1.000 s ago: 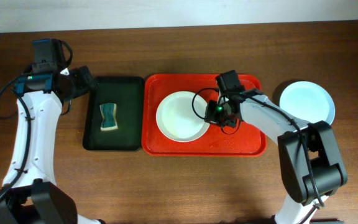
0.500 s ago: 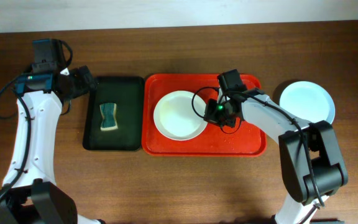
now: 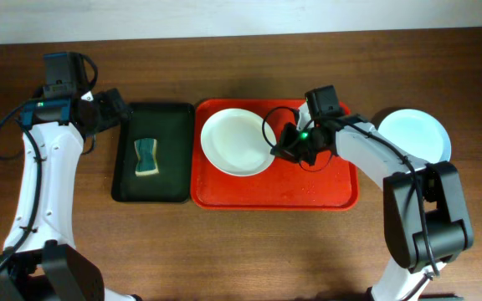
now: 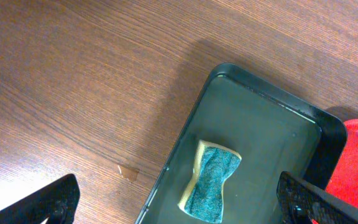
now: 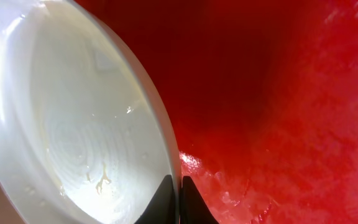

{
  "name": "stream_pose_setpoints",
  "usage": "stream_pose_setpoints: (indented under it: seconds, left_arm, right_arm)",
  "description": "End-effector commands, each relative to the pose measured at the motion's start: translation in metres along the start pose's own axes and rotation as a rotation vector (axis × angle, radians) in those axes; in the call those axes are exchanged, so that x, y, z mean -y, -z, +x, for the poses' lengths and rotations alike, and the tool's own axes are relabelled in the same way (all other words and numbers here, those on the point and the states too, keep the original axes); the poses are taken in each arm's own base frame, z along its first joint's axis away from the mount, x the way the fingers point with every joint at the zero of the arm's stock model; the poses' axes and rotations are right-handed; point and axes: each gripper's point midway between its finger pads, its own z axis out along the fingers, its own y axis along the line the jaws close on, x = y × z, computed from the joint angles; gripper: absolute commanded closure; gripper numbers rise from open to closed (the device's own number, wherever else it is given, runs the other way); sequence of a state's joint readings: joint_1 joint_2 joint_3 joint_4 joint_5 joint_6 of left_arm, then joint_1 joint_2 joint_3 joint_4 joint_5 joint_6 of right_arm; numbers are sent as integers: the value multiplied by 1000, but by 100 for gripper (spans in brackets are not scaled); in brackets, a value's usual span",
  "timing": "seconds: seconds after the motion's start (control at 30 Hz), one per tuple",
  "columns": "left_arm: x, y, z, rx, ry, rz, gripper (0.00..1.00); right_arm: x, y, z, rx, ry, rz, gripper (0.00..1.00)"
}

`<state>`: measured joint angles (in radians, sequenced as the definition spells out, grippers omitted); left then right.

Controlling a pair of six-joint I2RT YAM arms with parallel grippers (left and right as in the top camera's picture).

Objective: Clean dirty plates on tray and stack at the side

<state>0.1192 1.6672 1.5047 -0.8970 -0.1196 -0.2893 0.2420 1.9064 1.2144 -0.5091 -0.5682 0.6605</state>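
Overhead: the right end effector (image 3: 284, 149) is pinching the right rim of the white plate (image 3: 237, 142) and is lifting it off the red tray (image 3: 325, 191). The plate is now held over the tray's back-left part, close to the rim. A second ago it was lying nearer the middle, and the wrist has travelled back and left with it. I judge this as moving the plate toward the sponge side for wiping, since it is going away from the pale blue plate (image 3: 414, 138) that is resting on the worktop (image 3: 249, 251) to the tray's right. The left end effector (image 3: 114, 109) is hanging wide open and empty beside the black tray (image 3: 170, 113), exactly where it was. The sponge (image 3: 146, 156) is lying untouched inside.

Left wrist: the fingers are standing far apart above the sponge and holding nothing.

Right wrist: the fingertips are clamping together on the plate's rim. A faint yellowish smear is showing in the bowl, so cleaning is probably not finished. The plate is lifting off the tray.
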Motion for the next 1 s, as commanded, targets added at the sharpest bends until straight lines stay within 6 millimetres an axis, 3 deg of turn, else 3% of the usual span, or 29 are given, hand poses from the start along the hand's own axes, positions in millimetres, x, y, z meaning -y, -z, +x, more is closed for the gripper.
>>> stream_pose_setpoints:
  seconds: [0.0, 0.1, 0.23, 0.47, 0.8, 0.97]
  left_arm:
    - [1, -1, 0, -5, 14, 6, 1]
    - [1, -1, 0, -5, 14, 6, 1]
    - [1, -1, 0, -5, 14, 6, 1]
    - [1, -1, 0, -4, 14, 6, 1]
    - [1, -1, 0, -4, 14, 6, 0]
    - [1, -1, 0, -5, 14, 6, 1]
  right_arm:
    - [-29, 2, -14, 76, 45, 50, 96]
    - [-62, -1, -16, 151, 144, 86, 96]
    - [-84, -7, -17, 269, 238, 165, 96]
    - [-126, -23, 1, 335, 353, 117, 96]
    - [-156, -35, 28, 455, 462, 159, 96]
    - [-159, -32, 29, 537, 483, 213, 96]
